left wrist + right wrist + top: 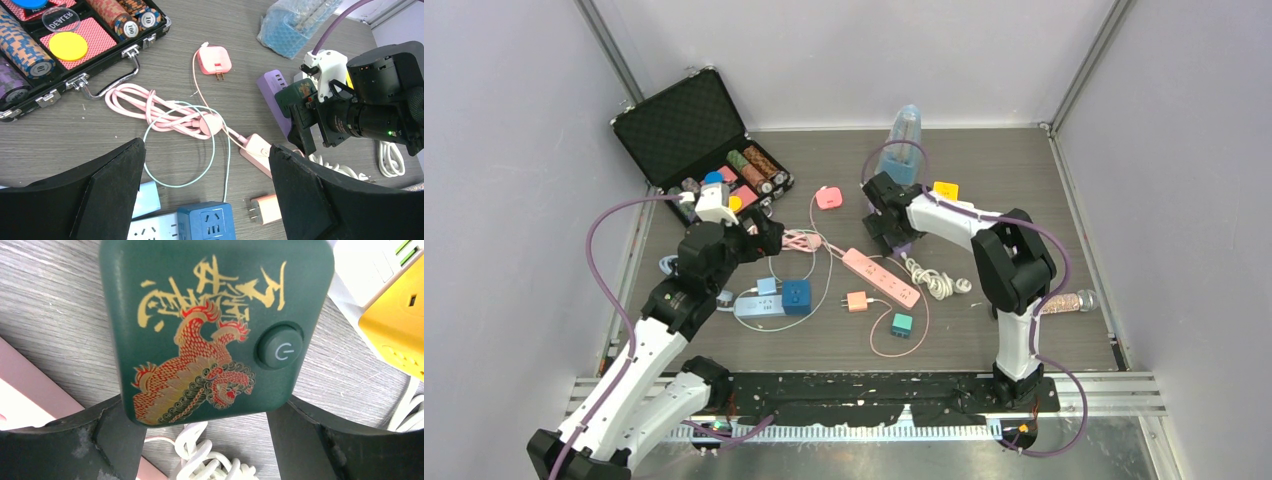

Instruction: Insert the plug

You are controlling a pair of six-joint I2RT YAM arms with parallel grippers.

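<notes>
Although the right gripper (206,412) has a finger (75,445) on each side of the green block (215,325), I honestly can't tell if it's squeezing it or just sitting loose around it. The block's lower corners meet both fingers in the wrist view. It's dark green with a gold and red dragon on top and a round power button near one edge.

On the table, the block is toward the far middle, just beside a yellow block (395,335) and near the far end of the pink power strip (881,277). A coil of white cable (934,283) lies right next to that strip. From the left wrist view you can also see a purple strip (272,85) just behind the green block.

The left gripper (206,150) is spread wide with nothing in it. It hangs over the pink cable bundle (160,112) left of center.

Loose stuff around:
- A pink plug (214,60) lies flat with its two prongs facing the near side, well apart from both grippers.
- A small orange adapter (857,301) and a teal one (902,323) sit near the front.
- A blue cube (796,296) is touching a light blue strip (759,308).

An open case of poker chips (689,130) is in the far left corner.
</notes>
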